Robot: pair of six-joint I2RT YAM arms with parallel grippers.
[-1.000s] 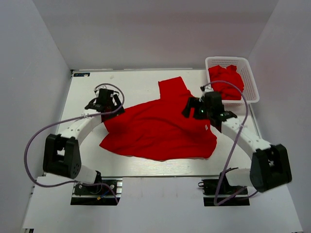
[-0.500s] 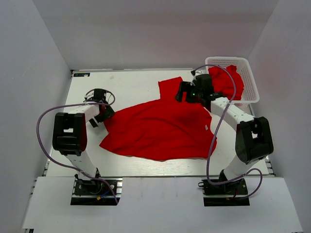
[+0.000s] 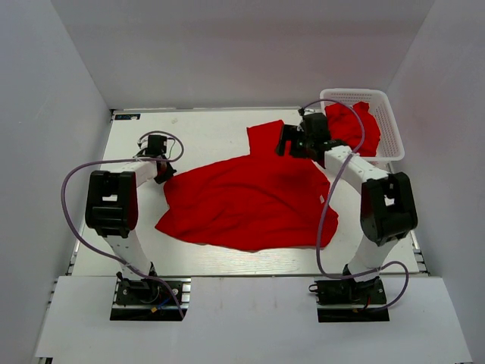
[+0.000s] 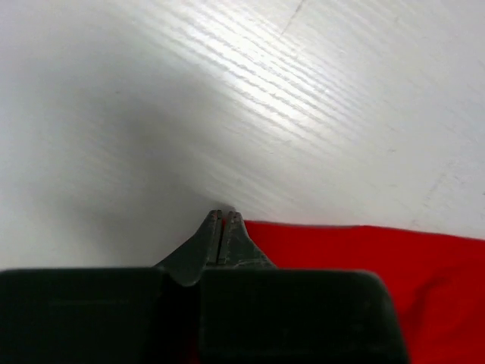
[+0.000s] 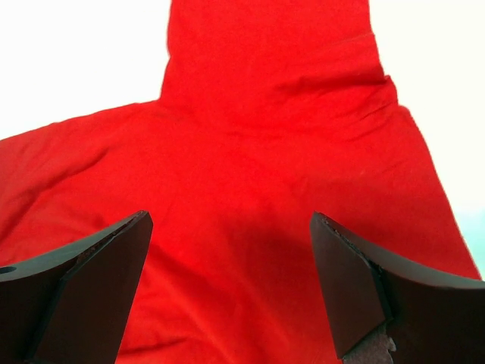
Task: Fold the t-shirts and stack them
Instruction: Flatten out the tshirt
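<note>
One red t-shirt (image 3: 250, 199) lies spread on the white table (image 3: 204, 133), with a sleeve (image 3: 269, 136) pointing to the back. My left gripper (image 3: 164, 172) sits at the shirt's left corner. In the left wrist view its fingers (image 4: 231, 235) are shut at the shirt's edge (image 4: 364, 250), and a thin red sliver shows between the tips. My right gripper (image 3: 291, 142) hovers open over the shirt near that back sleeve. The right wrist view shows its wide gap (image 5: 229, 220) above the red cloth (image 5: 273, 114). A second red t-shirt (image 3: 353, 127) lies bunched in the basket.
A white lattice basket (image 3: 392, 129) stands at the table's back right corner. A small white label (image 3: 322, 199) shows on the spread shirt's right side. Grey walls close in the table on three sides. Purple cables loop from both arms.
The left gripper has gone from open to shut at the shirt's left corner, and it has moved down to the table. The right gripper has moved back toward the sleeve and stays open.
</note>
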